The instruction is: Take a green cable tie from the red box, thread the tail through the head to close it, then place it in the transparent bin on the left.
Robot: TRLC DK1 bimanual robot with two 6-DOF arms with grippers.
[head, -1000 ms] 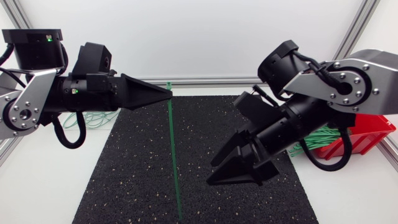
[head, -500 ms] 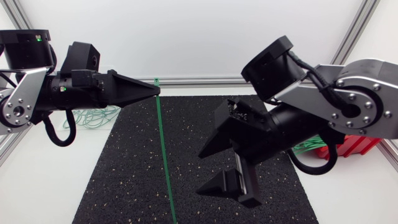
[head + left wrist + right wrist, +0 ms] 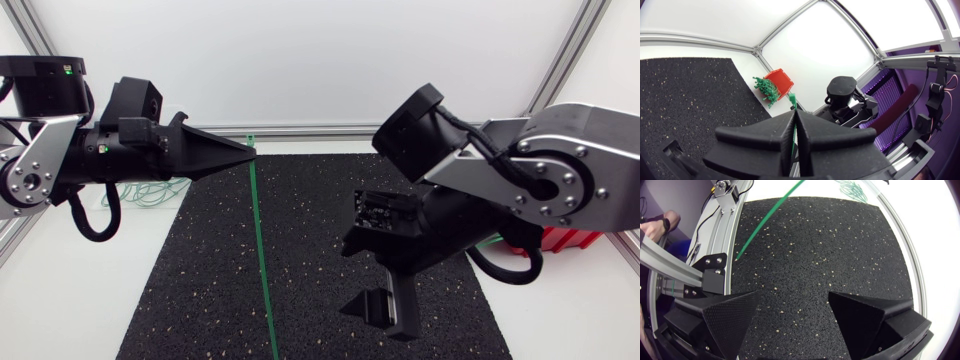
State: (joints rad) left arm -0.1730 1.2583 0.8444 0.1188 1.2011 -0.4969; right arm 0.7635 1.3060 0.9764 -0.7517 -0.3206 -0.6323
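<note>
Green tie (image 3: 258, 240) hangs from the left jaws, which are pinched together on it just below its head. The head pokes up past their tips, and the long tail drops over the black mat (image 3: 330, 200) toward the tabletop's near edge; whether its tip touches the mat I cannot tell. Holding it near the head looks deliberate: the head is kept steady and the whole tail is left free for the other arm to bend round.

The right jaws stand wide apart with nothing in them, over the right half of the mat and turned down toward it. In the right wrist view the tail crosses ahead of them, not between them, so they have no hold on it yet. Threading has not begun; I judge the next need is a grip low on the tail.

The red box (image 3: 565, 240) sits at the tabletop's right edge, mostly hidden behind the right arm (image 3: 540, 170); the left wrist view shows more ties spilling from it. The bin (image 3: 172, 190) lies at the left edge behind the left arm (image 3: 60, 160), with ties in it.
</note>
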